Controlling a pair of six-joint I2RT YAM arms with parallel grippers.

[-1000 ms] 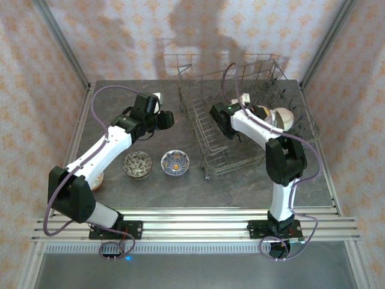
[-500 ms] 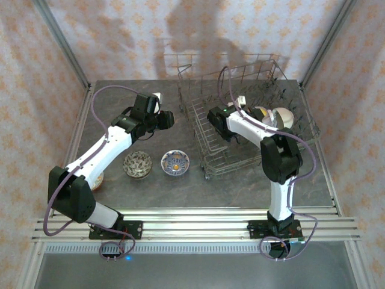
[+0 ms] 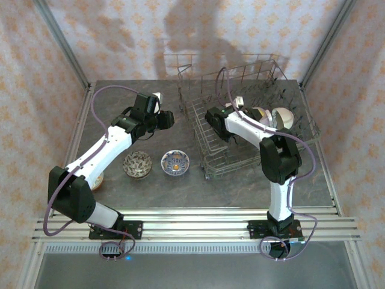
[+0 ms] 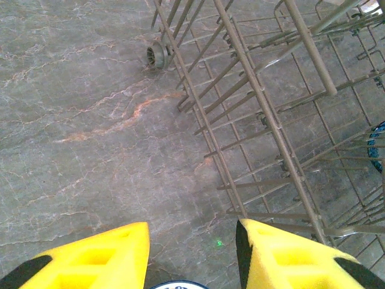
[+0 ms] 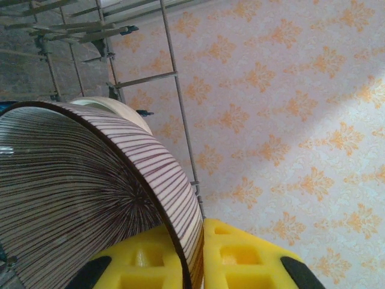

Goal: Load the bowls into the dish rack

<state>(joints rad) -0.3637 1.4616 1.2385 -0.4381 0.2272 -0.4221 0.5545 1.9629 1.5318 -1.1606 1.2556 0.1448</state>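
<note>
My right jaws pinch the striped bowl by its rim inside the dish rack. My left jaws stand parted over the counter; gripping or not, I cannot tell.

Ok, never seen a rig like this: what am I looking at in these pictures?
Two robot arms, the left arm and the right arm, are bolted at a table's near edge. One picture looks down from above; the other two come from wrist cameras, yellow fingers showing. On the table stand a wire dish rack, a patterned bowl and a blue-and-white bowl. The right gripper grips a striped bowl near a cream bowl. The left gripper hovers beside the rack; a blue rim peeks between its fingers, grip unclear.
</note>
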